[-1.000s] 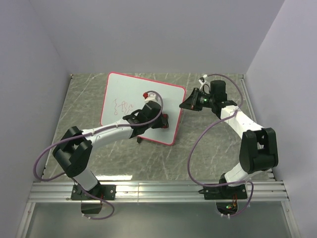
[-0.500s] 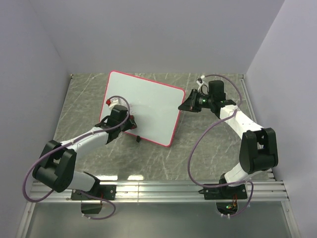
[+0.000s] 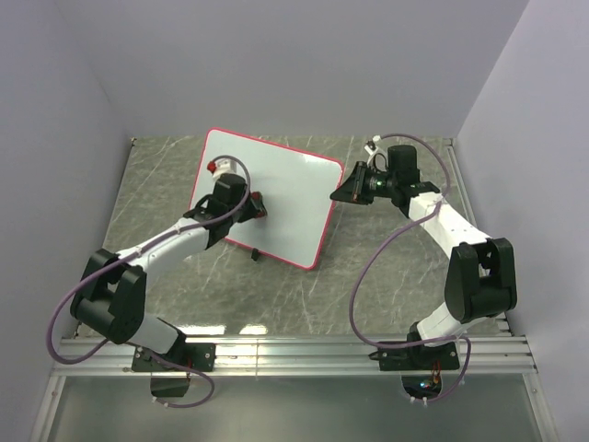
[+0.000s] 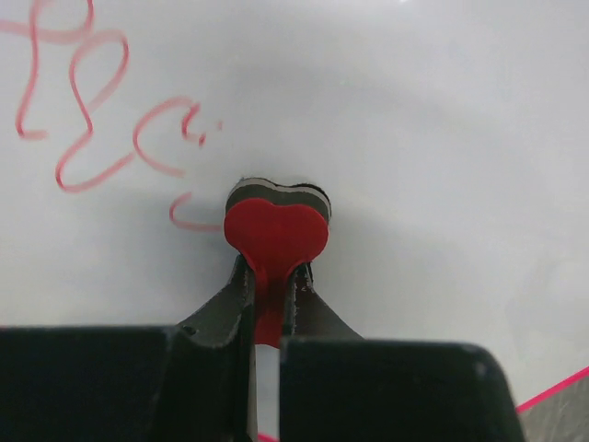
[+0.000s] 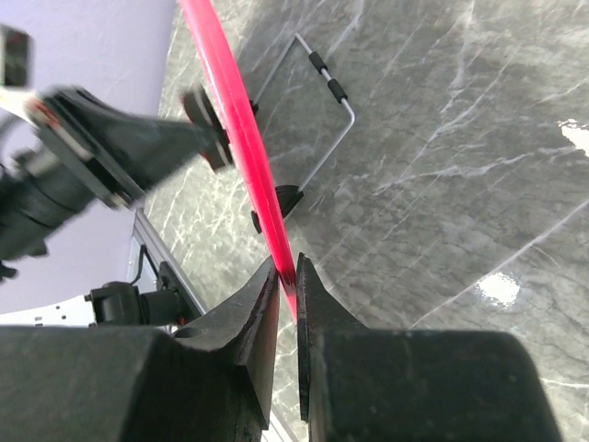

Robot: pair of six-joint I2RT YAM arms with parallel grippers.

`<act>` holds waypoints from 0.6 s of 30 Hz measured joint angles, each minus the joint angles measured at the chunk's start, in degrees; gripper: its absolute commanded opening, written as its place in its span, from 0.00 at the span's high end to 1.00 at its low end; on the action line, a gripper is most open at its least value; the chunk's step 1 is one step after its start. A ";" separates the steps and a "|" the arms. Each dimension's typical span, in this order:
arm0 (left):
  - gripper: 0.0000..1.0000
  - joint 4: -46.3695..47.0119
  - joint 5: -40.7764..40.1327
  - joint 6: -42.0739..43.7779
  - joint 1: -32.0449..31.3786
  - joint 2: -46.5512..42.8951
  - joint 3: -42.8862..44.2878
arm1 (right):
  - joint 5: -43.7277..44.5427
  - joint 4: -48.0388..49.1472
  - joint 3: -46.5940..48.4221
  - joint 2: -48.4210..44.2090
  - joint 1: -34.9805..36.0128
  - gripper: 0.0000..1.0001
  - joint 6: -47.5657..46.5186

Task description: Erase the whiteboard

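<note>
The whiteboard point(image 3: 285, 198) with a thin red-pink frame stands tilted on the grey table. My right gripper point(image 3: 337, 194) is shut on its right edge; the right wrist view shows the jaws clamped on the red frame point(image 5: 230, 101) at my right gripper point(image 5: 287, 273). My left gripper point(image 3: 254, 206) is shut on a small red eraser point(image 4: 276, 232) with a dark pad, pressed against the white surface point(image 4: 423, 110). Red scribbles point(image 4: 87, 120) lie up and left of the eraser. In the top view the left arm hides the scribbles.
The board's wire stand point(image 5: 324, 110) and black feet point(image 5: 276, 204) rest on the marble tabletop point(image 3: 386, 285). A black foot point(image 3: 254, 255) shows at the board's near edge. Purple walls close in the left, back and right. An aluminium rail point(image 3: 294, 354) runs along the near edge.
My left gripper swept the eraser from the board's right part to its left edge, then back toward the middle-left. The board's top edge shifted slightly. The right gripper kept its hold.
</note>
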 measured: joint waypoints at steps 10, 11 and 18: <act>1.00 2.29 1.90 2.99 14.71 1.73 -0.17 | 0.11 -1.86 0.66 0.00 0.44 1.00 -0.17; 1.00 2.49 1.97 3.15 16.26 1.73 -1.51 | 0.15 -2.40 1.11 0.00 0.44 1.00 -0.24; 1.00 3.48 4.57 3.76 22.64 1.75 -7.69 | 0.17 -3.19 3.78 0.07 0.81 1.00 -0.46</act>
